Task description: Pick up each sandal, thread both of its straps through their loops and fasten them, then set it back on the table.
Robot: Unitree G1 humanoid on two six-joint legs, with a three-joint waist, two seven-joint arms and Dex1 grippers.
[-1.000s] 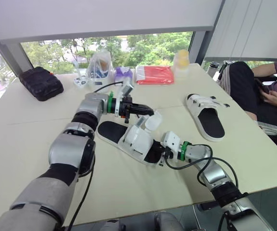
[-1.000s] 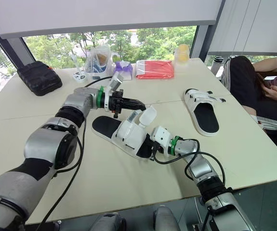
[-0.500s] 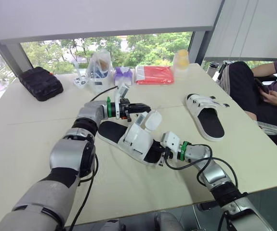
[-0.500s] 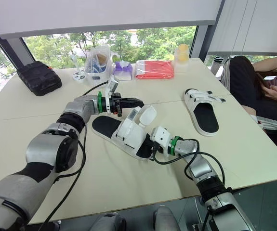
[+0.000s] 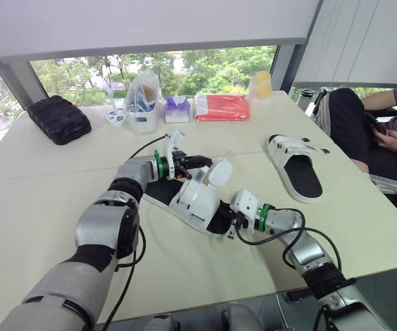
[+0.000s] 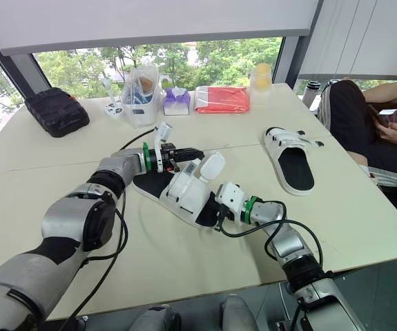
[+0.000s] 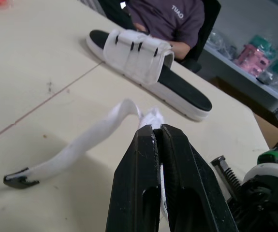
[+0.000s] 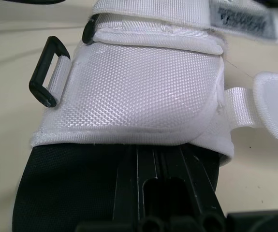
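Over table (image 5: 46, 207), outstretched left tool (image 7: 157, 129) pinching strap (image 7: 93, 139) of sandal (image 5: 192, 201), right tool (image 5: 234, 222) at toe, grip unclear

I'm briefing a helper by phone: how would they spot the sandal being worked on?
On the pale table, look at the middle, between the robot's arms. The sandal there is white with a black sole, and the left gripper pinches one strap. Unlike the other sandal near the seated person, its straps stick up loose.
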